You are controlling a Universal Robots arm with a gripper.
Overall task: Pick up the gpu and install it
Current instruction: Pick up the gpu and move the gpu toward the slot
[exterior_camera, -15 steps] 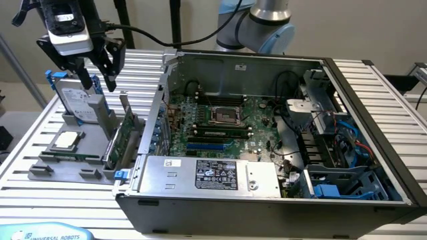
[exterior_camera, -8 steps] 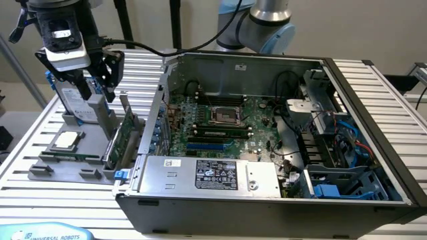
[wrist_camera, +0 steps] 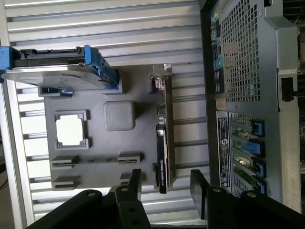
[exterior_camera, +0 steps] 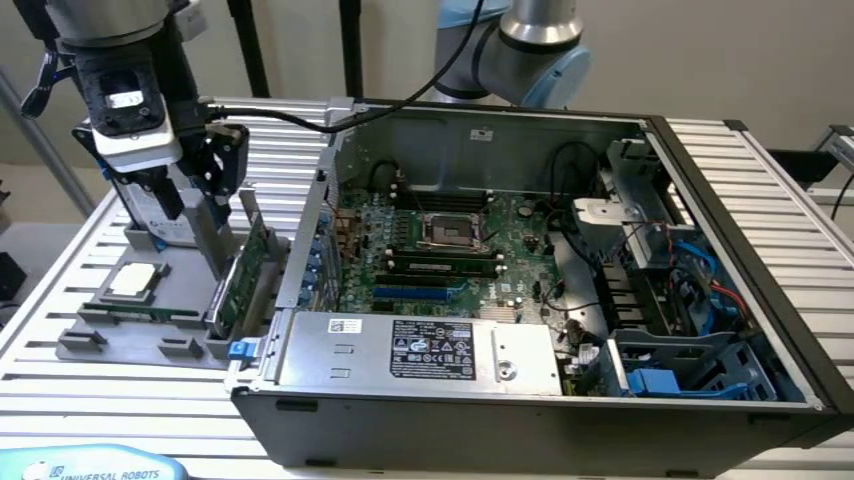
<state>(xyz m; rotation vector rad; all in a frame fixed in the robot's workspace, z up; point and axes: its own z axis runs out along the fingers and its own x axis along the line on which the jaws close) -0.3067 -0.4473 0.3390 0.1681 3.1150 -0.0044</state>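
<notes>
The gpu (exterior_camera: 248, 278) stands on its edge in a slot of the grey fixture tray (exterior_camera: 134, 335), its green board facing the computer case. From the wrist view it is a thin dark strip (wrist_camera: 165, 138) with a silver bracket at one end. My gripper (exterior_camera: 198, 200) hangs just above the card, open, with nothing held. In the wrist view the gripper (wrist_camera: 167, 187) has one black finger (wrist_camera: 135, 183) on each side of the card's near end, apart from it.
The open computer case (exterior_camera: 747, 230) lies to the exterior view's right of the tray, with the motherboard (exterior_camera: 441, 250) and its blue slot (exterior_camera: 420, 293) exposed. The tray also holds a processor chip (wrist_camera: 71, 130) and a silver hard drive with blue rails (wrist_camera: 57, 71). A slatted metal table (exterior_camera: 80, 250) lies underneath.
</notes>
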